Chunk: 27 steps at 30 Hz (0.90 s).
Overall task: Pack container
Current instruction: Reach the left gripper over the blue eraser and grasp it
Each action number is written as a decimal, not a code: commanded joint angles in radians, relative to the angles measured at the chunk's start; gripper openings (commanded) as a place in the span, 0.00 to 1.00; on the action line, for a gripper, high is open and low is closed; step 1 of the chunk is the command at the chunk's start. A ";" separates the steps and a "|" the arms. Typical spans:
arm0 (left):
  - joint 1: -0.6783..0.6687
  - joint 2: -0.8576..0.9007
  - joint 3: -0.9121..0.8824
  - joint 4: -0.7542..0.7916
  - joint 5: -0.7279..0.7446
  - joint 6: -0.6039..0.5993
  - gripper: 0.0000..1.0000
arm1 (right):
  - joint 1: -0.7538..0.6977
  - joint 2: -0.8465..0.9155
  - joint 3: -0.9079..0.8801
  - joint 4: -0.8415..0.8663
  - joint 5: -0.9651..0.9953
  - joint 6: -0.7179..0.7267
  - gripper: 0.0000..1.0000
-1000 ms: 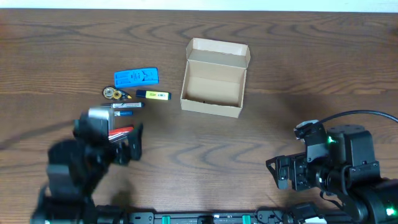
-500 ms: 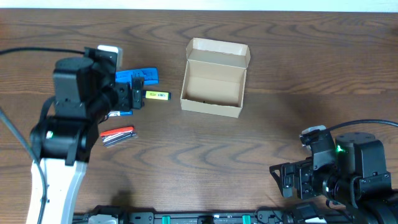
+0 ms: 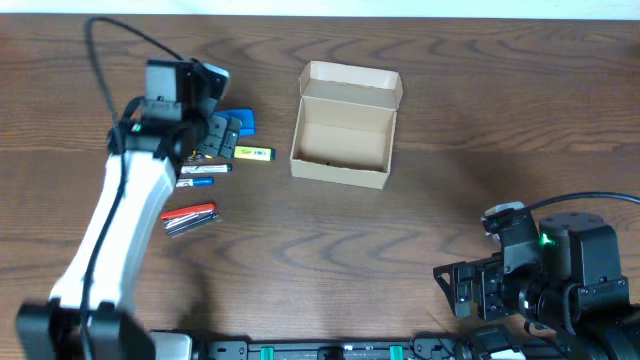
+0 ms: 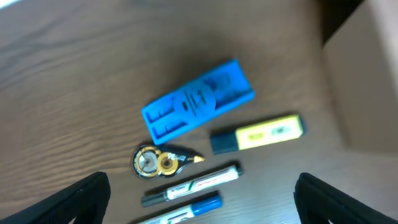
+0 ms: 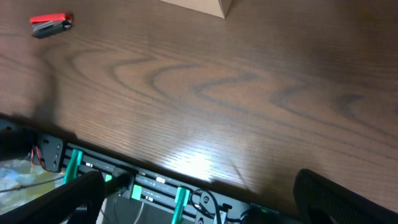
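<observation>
Bare table (image 3: 480, 120) right of container (image 3: 340, 175); tight stationery cluster (image 4: 198, 107) left.

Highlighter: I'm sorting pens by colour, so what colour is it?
The highlighter is yellow with a dark cap, clearest in the left wrist view.

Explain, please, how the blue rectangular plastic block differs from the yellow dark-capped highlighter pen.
The blue rectangular plastic block is blue all over; the yellow highlighter pen has a dark cap. The block is broad and longer; the highlighter is slim and shorter. Both lie flat on the wooden table, apart, similarly slanted.
</observation>
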 commanded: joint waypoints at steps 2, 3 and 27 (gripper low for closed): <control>0.029 0.169 0.153 -0.066 -0.011 0.164 0.95 | -0.008 0.002 0.012 0.000 -0.003 -0.014 0.99; 0.037 0.208 0.195 -0.094 0.008 0.176 0.95 | -0.008 0.002 0.012 0.000 -0.003 -0.014 0.99; 0.066 0.637 0.549 -0.203 0.034 0.446 0.95 | -0.008 0.002 0.012 0.000 -0.004 -0.013 0.99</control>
